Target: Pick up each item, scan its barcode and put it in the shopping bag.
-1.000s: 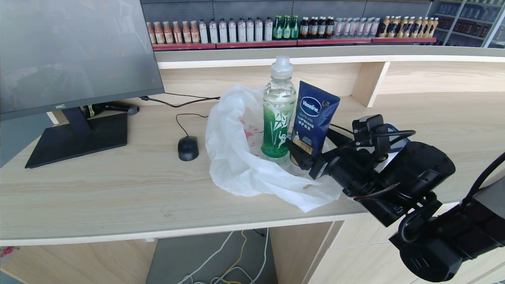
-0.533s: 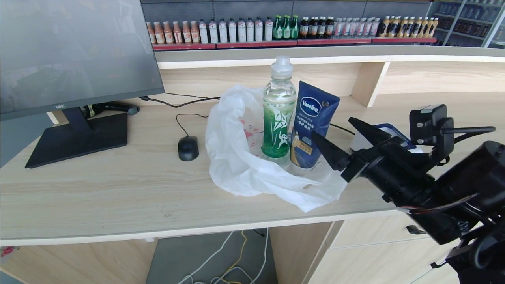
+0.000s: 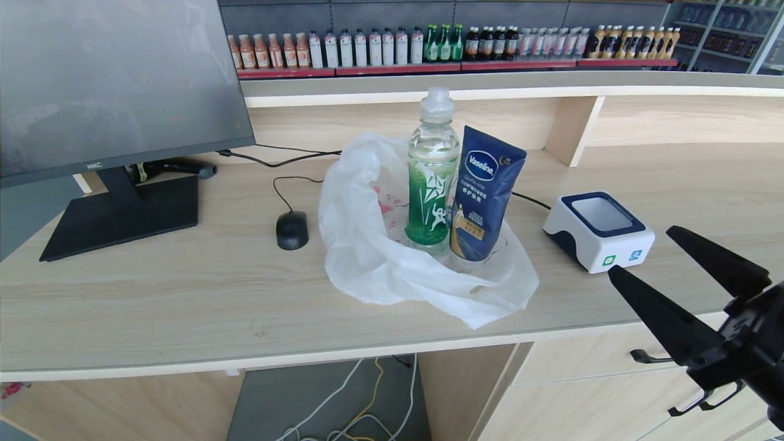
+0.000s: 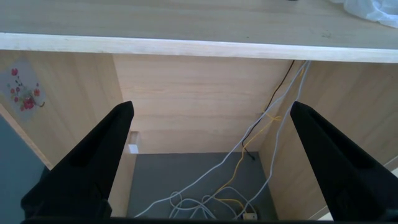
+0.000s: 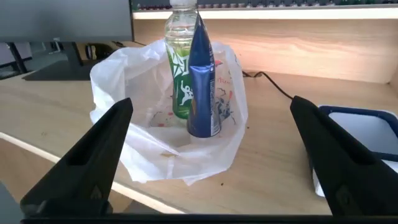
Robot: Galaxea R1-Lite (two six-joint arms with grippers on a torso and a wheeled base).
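Beneath the counter [image 4: 186,42], cables [image 4: 211,204] hang beyond the left gripper [image 4: 211,107].

Checkout counter: your tally of things, by kind.
You can count one white plastic shopping bag [image 3: 367,257], one green-labelled drink bottle [image 3: 432,177] and one dark blue lotion tube [image 3: 484,196], which makes three items in all. Add one white barcode scanner [image 3: 597,231], one computer mouse [image 3: 292,229] and one monitor [image 3: 116,79]. You have two grippers, the right gripper [image 3: 642,250] and the left gripper [image 4: 211,106], each with two fingers. The shelf bottles [image 3: 453,43] in the far row are too small and crowded to count.
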